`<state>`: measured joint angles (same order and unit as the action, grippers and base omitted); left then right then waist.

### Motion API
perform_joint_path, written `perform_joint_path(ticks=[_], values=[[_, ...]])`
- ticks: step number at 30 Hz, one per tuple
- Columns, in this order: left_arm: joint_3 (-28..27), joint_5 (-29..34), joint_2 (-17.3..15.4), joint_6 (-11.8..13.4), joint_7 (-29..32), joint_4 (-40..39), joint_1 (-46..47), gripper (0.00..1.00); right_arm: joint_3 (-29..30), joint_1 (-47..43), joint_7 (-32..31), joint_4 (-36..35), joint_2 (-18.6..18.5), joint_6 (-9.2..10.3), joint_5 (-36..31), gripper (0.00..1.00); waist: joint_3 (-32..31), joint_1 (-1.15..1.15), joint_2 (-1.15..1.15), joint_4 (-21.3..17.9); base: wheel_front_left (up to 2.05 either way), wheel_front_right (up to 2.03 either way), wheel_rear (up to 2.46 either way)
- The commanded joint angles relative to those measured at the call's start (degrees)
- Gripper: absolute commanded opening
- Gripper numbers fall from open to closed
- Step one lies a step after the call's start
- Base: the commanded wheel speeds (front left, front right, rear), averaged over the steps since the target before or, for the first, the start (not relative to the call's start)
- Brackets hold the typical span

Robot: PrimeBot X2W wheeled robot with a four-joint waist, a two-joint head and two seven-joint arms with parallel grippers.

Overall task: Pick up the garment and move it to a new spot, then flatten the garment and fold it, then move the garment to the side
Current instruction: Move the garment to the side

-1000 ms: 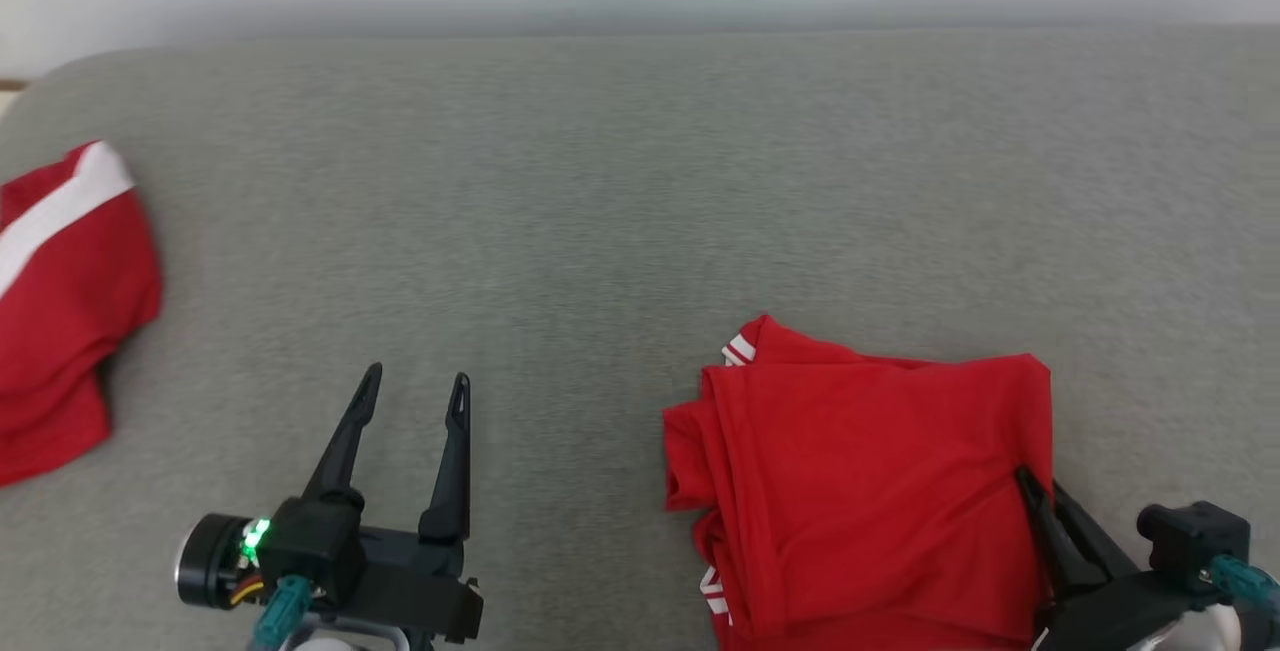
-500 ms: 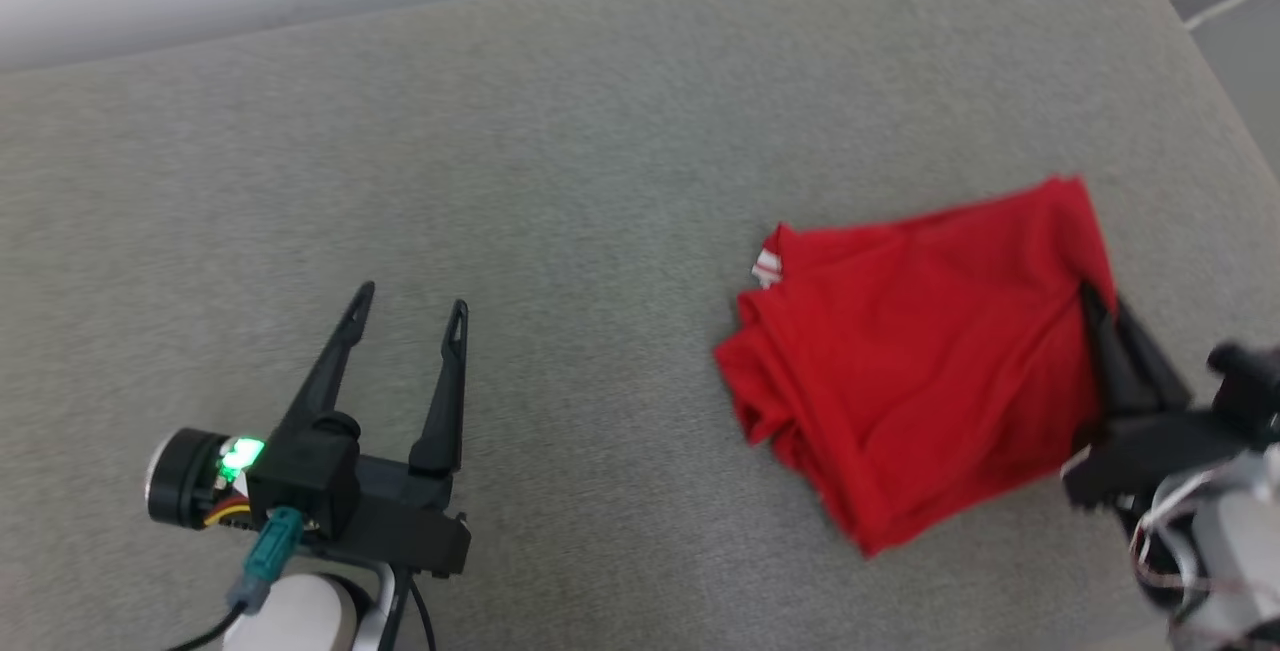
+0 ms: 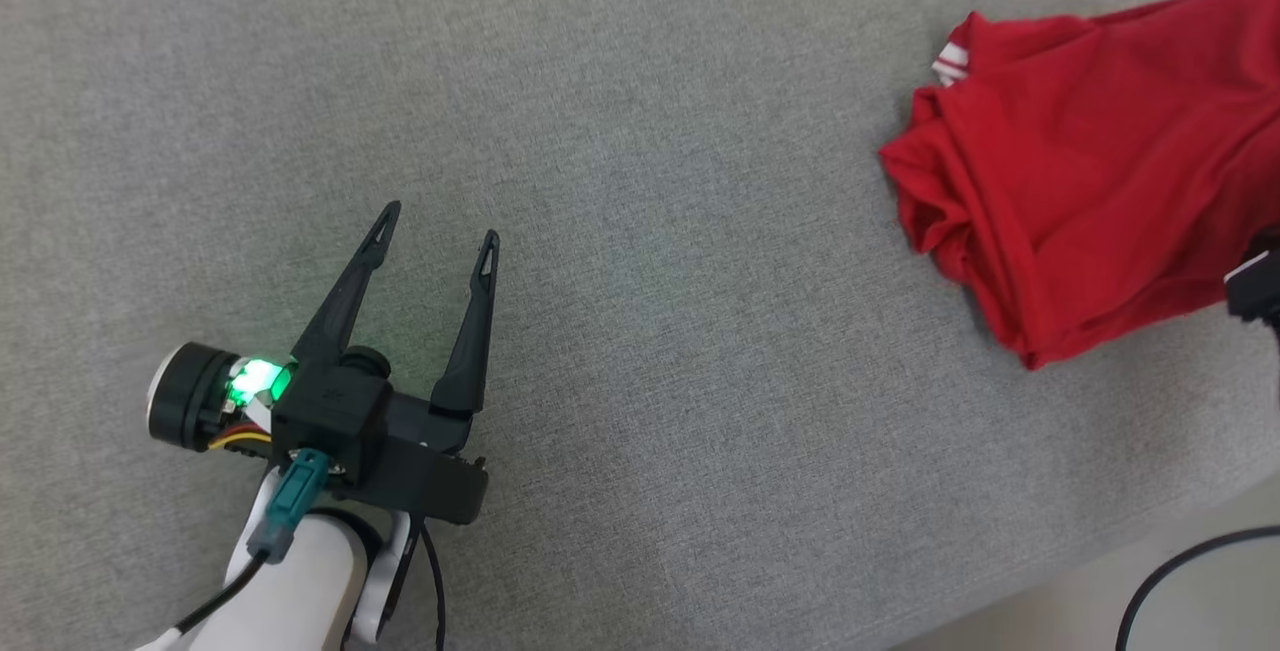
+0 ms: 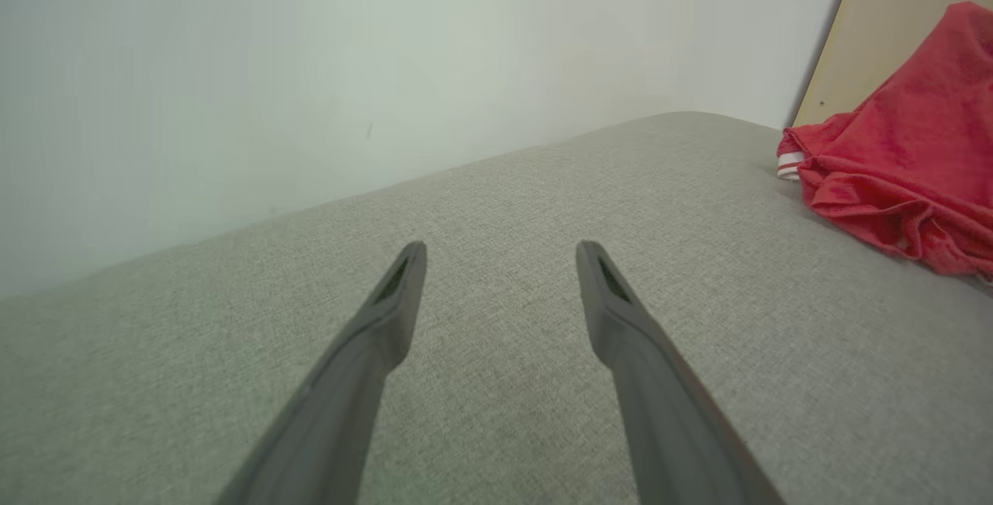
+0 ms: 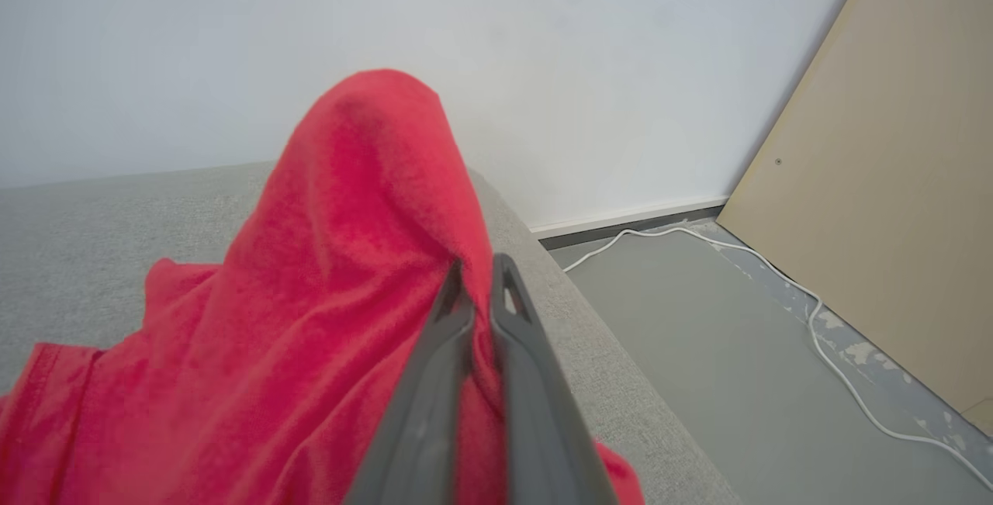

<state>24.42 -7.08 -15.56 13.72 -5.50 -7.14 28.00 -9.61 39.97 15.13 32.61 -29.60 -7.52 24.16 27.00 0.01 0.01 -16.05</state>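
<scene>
Red garment (image 3: 1090, 161) lies folded in a thick bundle at the right end of the grey padded surface (image 3: 640, 131), close to its right-hand edge. Its nearest part is a blunt corner pointing back toward me. From there the long axis climbs away and to the right until it runs off the right border of my head view. The stacked fold edges face left, and a bit of white-striped trim (image 3: 950, 59) sticks out at the far-left corner.

Half a second ago the whole bundle sat mid-right in my head view, with the dark fingers of the right arm at its right edge. Now the whole picture has swung, so I put most of that down to the camera. The bundle now sits in the upper right and is cut by the frame. The spread of the left gripper (image 3: 440, 221) looks the same as before.

That left gripper is wide apart and empty over bare fabric, well clear of the cloth. Whether it touches the surface I cannot tell. On my right wrist view the right gripper (image 5: 481, 263) is pinched almost together with red cloth caught between the fingers. The garment is heaped to their left and rises in a peak beyond the tips. Past the surface's edge I see grey floor (image 5: 698, 319), a white cable (image 5: 776, 272), a tan board (image 5: 877, 140) and the pale wall (image 5: 496, 39).
</scene>
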Motion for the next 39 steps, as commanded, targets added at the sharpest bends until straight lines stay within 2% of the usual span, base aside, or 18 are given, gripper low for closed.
perform_joint_path(ticks=[1,4,5,6,7,9,13,17,19,20,23,28,36,39], values=[[0.09,0.56,-0.18,0.0,0.18,-0.15,0.47,1.0,0.3,0.66,0.09,0.28,-0.4,0.06,-0.08,0.0,1.41,-0.01,-0.01,-0.41,0.0,0.0,0.0],[0.57,0.7,0.04,-0.33,0.26,-0.29,1.35,1.0,1.07,2.32,0.1,2.37,-0.93,0.06,-0.74,0.0,1.96,-0.01,-0.01,-0.02,0.0,0.0,0.0],[0.72,0.69,0.1,-0.48,0.25,-0.29,1.63,1.0,1.55,3.11,0.1,3.18,-1.13,0.06,-1.05,0.13,2.09,-0.01,-0.01,0.15,0.0,0.0,0.0],[0.87,0.74,0.18,-0.31,0.24,-0.32,1.8,1.0,1.83,3.73,0.1,3.86,-1.23,0.06,-1.28,0.41,2.22,-0.01,-0.01,0.3,0.0,0.0,0.0],[1.02,0.8,0.23,-0.36,0.22,-0.32,1.94,1.0,2.32,4.21,0.1,4.93,-1.21,0.06,-1.41,1.0,2.31,-0.01,-0.01,0.45,0.0,0.0,0.0],[1.26,0.84,0.35,-0.45,0.17,-0.35,2.36,1.0,3.44,5.11,0.11,6.77,-1.52,0.06,-1.78,1.0,2.5,-0.01,-0.01,0.79,0.0,0.0,0.0],[1.31,0.6,0.47,-0.27,-0.51,-0.29,2.45,1.0,6.32,5.51,0.1,5.77,-1.54,0.06,-3.06,1.0,2.15,-0.01,-0.01,1.51,0.0,0.0,0.0],[0.93,-0.21,0.63,0.42,-1.46,0.33,0.92,1.0,8.36,2.84,0.1,-0.67,0.23,0.06,-4.49,1.0,0.34,-0.01,-0.01,2.27,0.0,0.0,0.0],[0.51,-0.71,0.64,0.78,-2.03,0.56,0.19,1.0,8.93,1.0,0.11,-5.44,1.76,0.06,-4.83,1.0,-0.79,-0.01,-0.01,2.73,0.0,0.0,0.0],[0.13,-1.15,0.64,1.22,-2.6,0.74,-0.8,1.0,9.28,-1.19,0.12,-10.24,3.01,0.06,-5.76,1.0,-2.06,-0.01,-0.01,3.31,0.0,0.0,0.0],[-0.72,-2.19,0.41,1.96,-3.49,0.97,-2.33,1.0,8.16,-4.97,0.12,-17.3,5.75,0.06,-7.02,1.0,-4.02,-0.01,-0.01,4.34,0.0,0.0,0.0],[-1.81,-3.57,0.83,2.92,-5.09,1.24,-4.8,1.0,6.08,-11.59,0.1,-25.14,8.17,0.05,-8.12,1.0,-7.16,-0.01,-0.01,7.51,0.0,0.0,0.0],[-3.46,-6.55,1.28,4.01,-7.51,2.39,-9.69,1.0,1.57,-22.61,-0.34,-31.12,11.06,0.05,-8.88,1.0,-12.95,-0.01,-0.01,13.35,0.0,0.0,0.0],[-4.12,-6.87,0.81,4.15,-8.12,2.83,-11.65,1.0,1.59,-26.68,-1.09,-32.55,12.23,0.05,-9.41,1.0,-15.32,-0.01,-0.01,15.29,0.0,0.0,0.0]])
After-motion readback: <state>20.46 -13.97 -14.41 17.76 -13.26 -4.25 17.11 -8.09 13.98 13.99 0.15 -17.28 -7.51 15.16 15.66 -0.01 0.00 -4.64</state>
